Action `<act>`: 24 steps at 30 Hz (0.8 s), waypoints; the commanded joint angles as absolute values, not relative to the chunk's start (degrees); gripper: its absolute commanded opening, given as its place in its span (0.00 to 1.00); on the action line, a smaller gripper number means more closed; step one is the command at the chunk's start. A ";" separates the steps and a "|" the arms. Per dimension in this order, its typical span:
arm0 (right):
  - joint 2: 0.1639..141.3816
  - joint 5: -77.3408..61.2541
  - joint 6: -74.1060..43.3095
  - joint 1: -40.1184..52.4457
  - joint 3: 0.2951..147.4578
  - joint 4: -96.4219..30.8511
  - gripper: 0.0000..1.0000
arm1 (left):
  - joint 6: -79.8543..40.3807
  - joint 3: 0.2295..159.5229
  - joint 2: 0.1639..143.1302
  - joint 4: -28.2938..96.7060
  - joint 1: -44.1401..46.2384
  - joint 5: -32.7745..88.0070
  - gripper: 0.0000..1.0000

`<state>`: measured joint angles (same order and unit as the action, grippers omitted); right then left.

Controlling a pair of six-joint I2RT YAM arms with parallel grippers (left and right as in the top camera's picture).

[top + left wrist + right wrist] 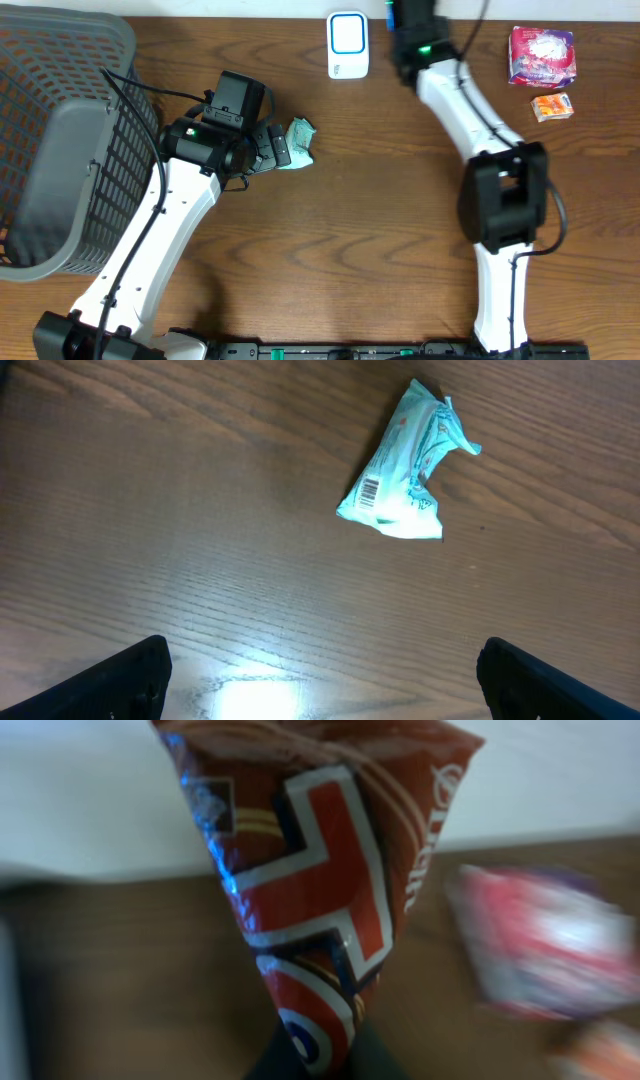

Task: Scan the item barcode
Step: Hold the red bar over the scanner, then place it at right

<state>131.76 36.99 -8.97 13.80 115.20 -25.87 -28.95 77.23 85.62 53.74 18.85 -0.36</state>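
Wood-grain counter fills the scene, with a pale wall behind its far edge. The right jaws are clamped together on the lower end of a red-brown snack packet. They hold it up off the counter at the far edge, just beside the white scanner. Pinching one end leaves both broad faces free to be turned toward the scanner, I judge. No barcode shows on the face toward the wrist camera, and that view is blurred, so which side carries it cannot be told.

Further left, the left jaws stand wide apart and hold nothing, low over the counter. A teal packet lies just ahead of them with its barcode facing up. It looks like an item waiting its turn.

At the far right a pink packet and a small orange packet lie near each other, well apart from the scanner.

A grey mesh basket sits at the left edge, probably there to take scanned goods. Only its grey floor shows, and whether anything lies in it cannot be told.
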 commanded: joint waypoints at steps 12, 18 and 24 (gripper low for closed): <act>129.03 7.99 -30.33 -16.03 114.78 -47.77 0.24 | -29.67 77.08 85.84 53.93 18.68 -0.91 0.98; 128.38 1.30 -26.22 -17.45 114.80 -46.26 0.66 | -29.67 77.08 85.84 53.93 18.68 -0.91 0.98; 124.07 -17.87 -25.58 -15.09 114.80 -46.76 0.64 | -29.67 77.08 85.84 53.93 18.68 -0.91 0.98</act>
<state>129.58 -3.92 -26.59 -17.04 114.98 -46.61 -28.95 77.23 85.62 53.76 18.85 -0.36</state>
